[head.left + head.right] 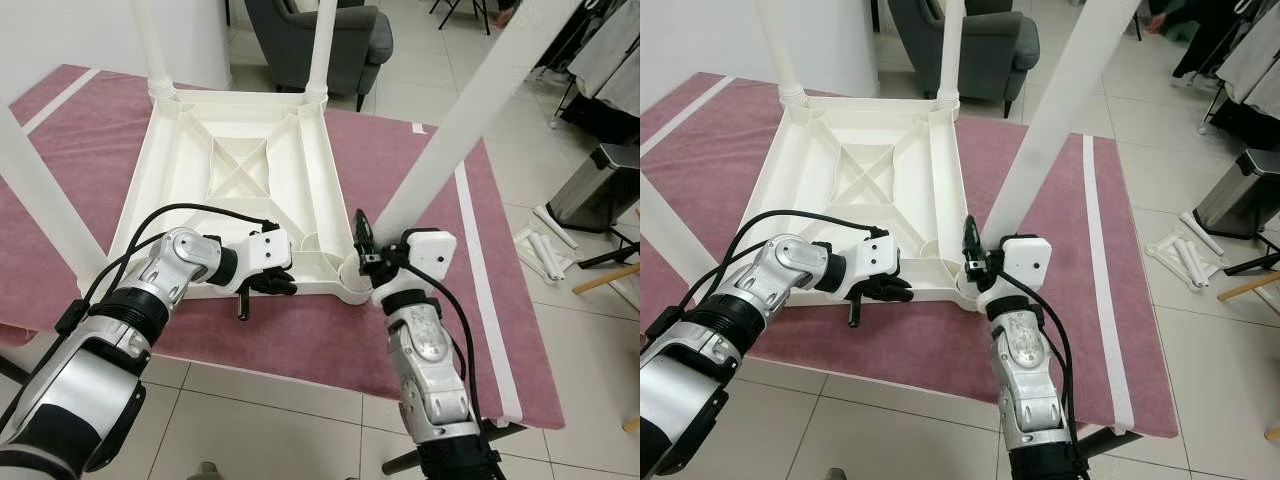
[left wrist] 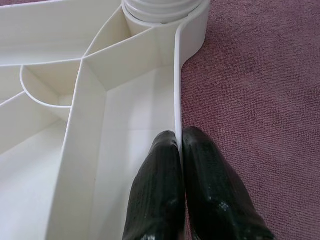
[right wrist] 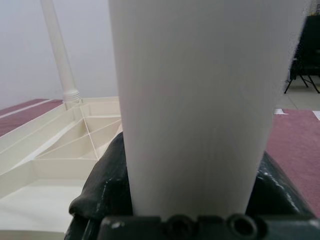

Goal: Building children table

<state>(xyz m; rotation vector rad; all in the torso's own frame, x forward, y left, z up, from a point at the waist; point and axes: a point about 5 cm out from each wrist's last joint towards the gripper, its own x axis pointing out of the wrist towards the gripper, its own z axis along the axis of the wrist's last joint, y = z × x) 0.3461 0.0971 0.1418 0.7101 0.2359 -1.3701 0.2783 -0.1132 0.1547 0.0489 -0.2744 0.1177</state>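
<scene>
A white children's table (image 1: 240, 170) lies upside down on a maroon mat (image 1: 300, 335), with its ribbed underside facing up. Its near-right leg (image 1: 470, 110) slants up out of the corner socket (image 1: 355, 285). My right gripper (image 1: 362, 255) is shut around the base of this leg (image 3: 195, 100), its black fingers (image 3: 107, 180) on both sides. My left gripper (image 1: 275, 285) is at the table's near edge, shut on the thin rim (image 2: 176, 90), with one finger inside the frame and one outside.
Three more white legs stand in the other corners: far left (image 1: 155, 45), far right (image 1: 322, 45), near left (image 1: 40, 200). A grey armchair (image 1: 320, 40) is behind the table. On the tiled floor to the right are a metal bin (image 1: 600, 185) and loose white tubes (image 1: 540, 250).
</scene>
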